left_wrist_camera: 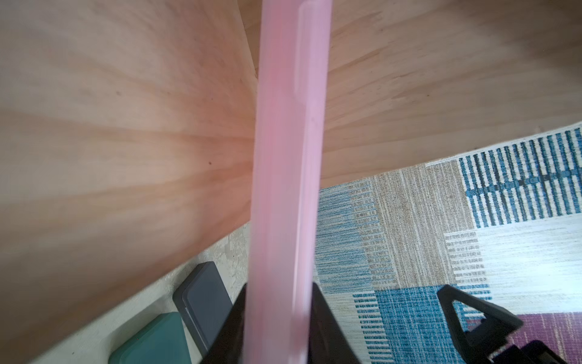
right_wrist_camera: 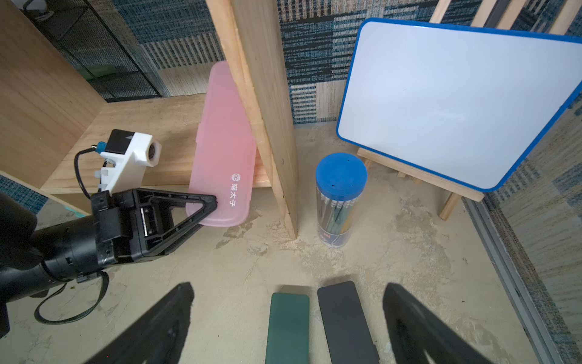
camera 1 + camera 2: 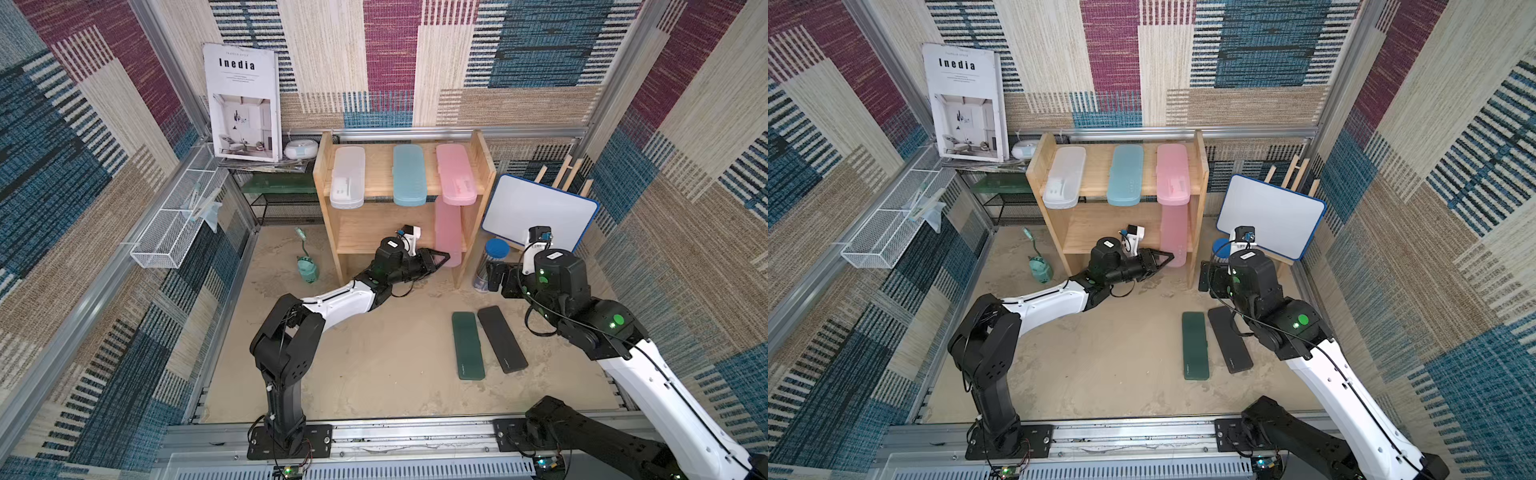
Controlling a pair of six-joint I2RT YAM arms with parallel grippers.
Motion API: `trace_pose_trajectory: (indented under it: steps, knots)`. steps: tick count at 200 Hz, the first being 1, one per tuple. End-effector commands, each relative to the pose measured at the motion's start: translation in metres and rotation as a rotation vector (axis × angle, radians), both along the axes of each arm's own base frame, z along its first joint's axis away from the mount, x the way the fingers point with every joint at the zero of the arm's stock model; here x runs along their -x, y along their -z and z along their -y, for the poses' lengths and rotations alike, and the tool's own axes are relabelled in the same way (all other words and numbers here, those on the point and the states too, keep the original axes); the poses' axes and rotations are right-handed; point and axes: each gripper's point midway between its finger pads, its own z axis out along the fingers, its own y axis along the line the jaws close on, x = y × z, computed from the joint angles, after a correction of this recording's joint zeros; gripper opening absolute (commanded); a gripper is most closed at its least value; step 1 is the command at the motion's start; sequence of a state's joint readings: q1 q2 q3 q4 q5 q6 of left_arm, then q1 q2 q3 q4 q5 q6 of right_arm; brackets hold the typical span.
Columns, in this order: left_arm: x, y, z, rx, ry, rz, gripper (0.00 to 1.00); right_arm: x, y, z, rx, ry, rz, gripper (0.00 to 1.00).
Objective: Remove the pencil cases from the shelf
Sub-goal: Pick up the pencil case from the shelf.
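Observation:
The wooden shelf holds a white pencil case, a light blue one and a pink one on its top tier. A second pink pencil case is held above the lower tier against the right side panel. My left gripper is shut on its near end, and the left wrist view shows the case pinched between the jaws. A dark green case and a black case lie on the floor. My right gripper hangs open above them, empty.
A blue-lidded pencil tube stands just right of the shelf, before a whiteboard on an easel. A black mesh rack, a magazine, a white wire basket and a small green lamp are to the left.

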State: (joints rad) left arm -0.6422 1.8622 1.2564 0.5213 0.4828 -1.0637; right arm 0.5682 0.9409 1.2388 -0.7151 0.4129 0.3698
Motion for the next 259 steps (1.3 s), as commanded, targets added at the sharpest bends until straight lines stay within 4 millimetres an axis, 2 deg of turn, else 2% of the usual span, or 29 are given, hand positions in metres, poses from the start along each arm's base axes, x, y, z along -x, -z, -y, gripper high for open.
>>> trace_pose_trajectory:
  steps: [1,18,43,73,96,132,155,201,259]
  knots:
    - [0.002,0.008,-0.009,-0.052,-0.027,0.016,0.21,-0.001,-0.004,-0.008,-0.037,-0.033,0.017,0.98]
    - [0.010,0.014,-0.018,-0.101,-0.032,0.040,0.17,-0.001,-0.003,-0.018,-0.077,-0.070,0.014,0.98]
    - [0.029,0.024,-0.038,-0.185,-0.042,0.074,0.16,-0.004,0.002,-0.046,-0.160,-0.172,-0.020,0.99]
    - [0.064,0.044,-0.071,-0.300,-0.052,0.123,0.17,-0.008,0.010,-0.083,-0.331,-0.278,-0.056,0.99]
    - [0.092,0.052,-0.099,-0.364,-0.072,0.169,0.17,-0.016,0.017,-0.101,-0.453,-0.300,-0.087,0.99]
    - [0.126,0.039,-0.139,-0.408,-0.133,0.251,0.18,-0.026,0.031,-0.141,-0.569,-0.403,-0.150,0.99]
    - [0.139,0.033,-0.158,-0.420,-0.169,0.275,0.18,-0.035,0.049,-0.165,-0.552,-0.427,-0.199,0.99]
    - [0.154,0.035,-0.175,-0.427,-0.193,0.271,0.18,-0.038,0.053,-0.222,-0.502,-0.518,-0.222,0.99]
    - [0.160,0.032,-0.185,-0.447,-0.209,0.284,0.19,-0.040,0.075,-0.266,-0.442,-0.572,-0.276,0.99]
